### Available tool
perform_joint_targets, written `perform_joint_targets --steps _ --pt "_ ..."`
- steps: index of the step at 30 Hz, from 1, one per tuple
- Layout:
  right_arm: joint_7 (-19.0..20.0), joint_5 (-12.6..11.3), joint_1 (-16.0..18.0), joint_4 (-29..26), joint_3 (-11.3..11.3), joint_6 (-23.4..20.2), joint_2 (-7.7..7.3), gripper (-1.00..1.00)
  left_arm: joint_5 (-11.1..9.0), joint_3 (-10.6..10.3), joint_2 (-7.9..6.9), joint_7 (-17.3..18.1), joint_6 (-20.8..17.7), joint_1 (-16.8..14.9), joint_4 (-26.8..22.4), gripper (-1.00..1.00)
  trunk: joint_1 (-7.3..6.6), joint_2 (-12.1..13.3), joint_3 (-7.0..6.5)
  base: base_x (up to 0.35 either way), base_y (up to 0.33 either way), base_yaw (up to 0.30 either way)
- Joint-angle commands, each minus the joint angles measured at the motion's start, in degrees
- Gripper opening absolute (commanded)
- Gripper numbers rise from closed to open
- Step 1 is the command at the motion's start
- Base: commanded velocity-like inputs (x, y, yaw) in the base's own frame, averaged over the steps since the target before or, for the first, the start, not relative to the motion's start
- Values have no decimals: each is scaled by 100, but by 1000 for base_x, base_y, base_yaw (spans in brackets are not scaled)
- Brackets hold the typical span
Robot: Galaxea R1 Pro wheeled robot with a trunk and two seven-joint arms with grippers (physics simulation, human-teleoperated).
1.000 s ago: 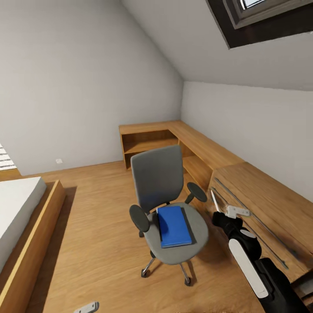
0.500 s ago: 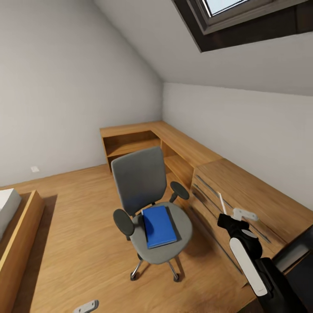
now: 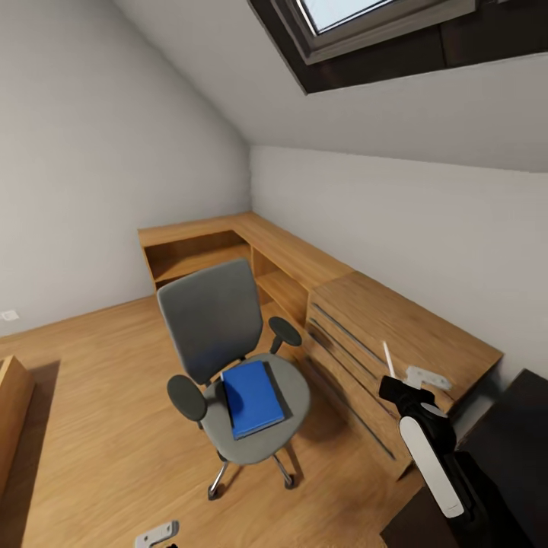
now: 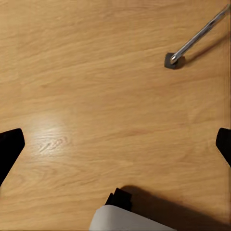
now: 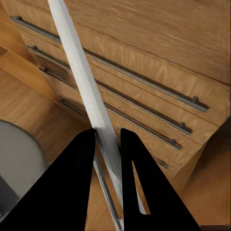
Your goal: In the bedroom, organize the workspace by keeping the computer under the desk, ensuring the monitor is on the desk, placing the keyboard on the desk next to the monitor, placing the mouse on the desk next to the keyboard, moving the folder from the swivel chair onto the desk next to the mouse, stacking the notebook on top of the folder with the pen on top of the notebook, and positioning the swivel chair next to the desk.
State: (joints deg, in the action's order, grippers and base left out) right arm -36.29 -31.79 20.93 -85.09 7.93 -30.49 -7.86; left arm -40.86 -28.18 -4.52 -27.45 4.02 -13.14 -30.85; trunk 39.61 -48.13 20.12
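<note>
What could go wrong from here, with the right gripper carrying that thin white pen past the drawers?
1. The thin white pen sticks far out of the right gripper, pinched only at one end; it could pivot or slip.
2. Its tip points toward the light-wood drawer cabinet, so a turn may knock it.
3. The flat bright blue folder lies loose on the grey padded swivel chair; bumping the chair could slide it off.

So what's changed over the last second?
Mainly the camera: the view has swung right, so the chair and cabinets slid left in frame, the bed mostly left the picture, and a black surface came in at the lower right. The folder still lies on the seat. The right gripper stays shut on the pen.
</note>
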Motion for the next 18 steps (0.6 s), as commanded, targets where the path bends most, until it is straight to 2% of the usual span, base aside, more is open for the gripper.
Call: perform_joint_targets --steps 1,6,9,13,18 --pt "-45 -47 7 -1 10 -10 -5 -100 -56 -53 -6 -40 54 -4 33 100 1 -6 7 -134 -57 -279" --pt "-45 -46 7 111 -44 -4 -5 -100 -54 -55 -6 -41 62 -4 57 100 1 -6 7 -221 -165 -284" --pt "-34 -46 12 377 -173 6 -2 -100 -53 -55 -5 -42 63 -4 61 100 1 -6 7 -246 -234 -289" --pt "-28 -41 15 490 -218 74 -5 -100 -53 -56 -5 -42 63 -4 62 100 1 -6 7 -218 -266 -290" --pt "-27 -38 16 515 -236 106 -5 -100 -53 -51 -5 -42 64 -4 69 100 1 -6 7 -91 -243 -290"
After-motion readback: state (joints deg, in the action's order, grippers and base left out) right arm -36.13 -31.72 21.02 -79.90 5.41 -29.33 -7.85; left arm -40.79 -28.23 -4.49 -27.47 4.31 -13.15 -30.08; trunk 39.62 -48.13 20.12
